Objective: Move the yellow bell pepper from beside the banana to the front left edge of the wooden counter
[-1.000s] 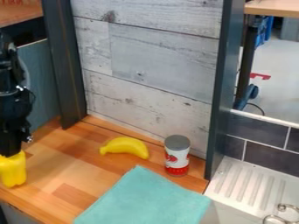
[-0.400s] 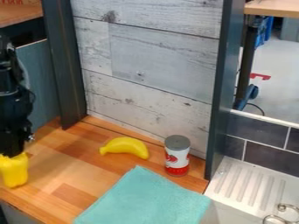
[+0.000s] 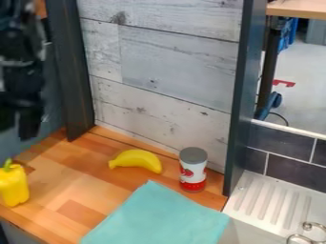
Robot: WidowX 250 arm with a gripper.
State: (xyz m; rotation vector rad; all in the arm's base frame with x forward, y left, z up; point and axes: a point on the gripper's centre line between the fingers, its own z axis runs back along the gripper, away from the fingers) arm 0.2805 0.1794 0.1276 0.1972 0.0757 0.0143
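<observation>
Spreading across the lower left, the wooden worktop (image 3: 96,183) bears a teal cloth (image 3: 156,217), which meets the white sink (image 3: 269,194). The end effector (image 3: 17,131) hangs at left, released, its fingers apart above an upright yellow pepper (image 3: 13,185). Farther right stands a can (image 3: 193,170); beside it lies a banana (image 3: 136,159).

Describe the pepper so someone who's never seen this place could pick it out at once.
Find the wooden counter in front of the grey plank wall. At its left end, in the camera view, stands a chunky yellow pepper. Its green stem and blocky, lobed body set it apart from the curved yellow banana.
</observation>
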